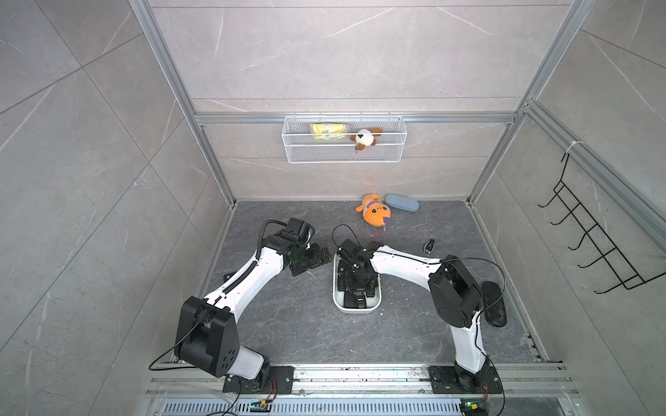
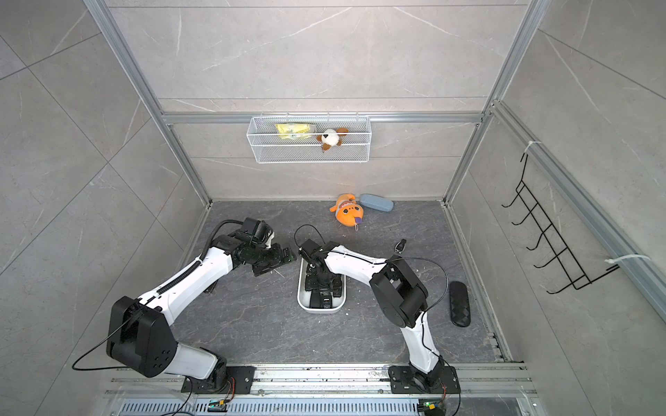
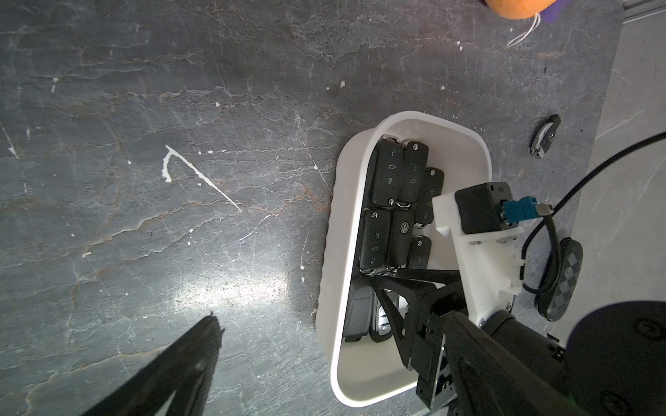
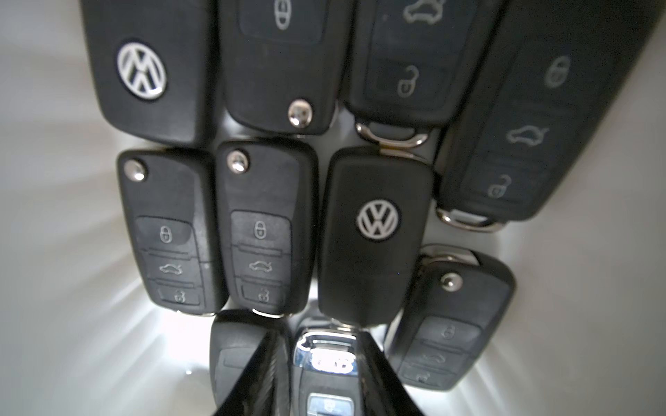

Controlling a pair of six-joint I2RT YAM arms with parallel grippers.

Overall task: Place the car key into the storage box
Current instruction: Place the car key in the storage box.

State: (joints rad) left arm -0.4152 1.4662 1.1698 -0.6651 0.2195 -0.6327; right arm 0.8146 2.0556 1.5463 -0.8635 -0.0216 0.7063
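The right gripper (image 4: 320,342) is opening: its black fingers (image 4: 257,378) are on either side of a black car key with chrome trim (image 4: 326,365). The key is low inside the white smooth-plastic storage box (image 1: 356,311), in the half nearer the robot bases. Whether the key rests on the box floor cannot be told. Black plastic flip-key fobs (image 4: 266,230) are laid flat in close rows across the far half of the box, and one more lies just beside the chrome-trimmed key.

The left gripper (image 1: 314,262) is held with its jaws spread wide and nothing between them. It hovers above the dark grey stone-patterned tabletop (image 3: 180,216), just beside the box's far left corner.

Outside the box:
- A black-and-silver key fob (image 1: 429,247) lies on the tabletop to the right, apart from the box wall.
- An orange plush fish (image 1: 373,213) lies just beside a blue-grey oblong case (image 1: 402,202), near the back wall.
- A black quilted oblong case (image 1: 493,304) lies at the right edge, partly hidden by the right arm.
- A white wire-mesh basket (image 1: 342,156) is hung on the back wall, holding a yellow packet (image 1: 329,131) and a brown-and-white plush dog (image 1: 365,137).
- A black wire hook rack (image 1: 594,237) is hung on the right wall.
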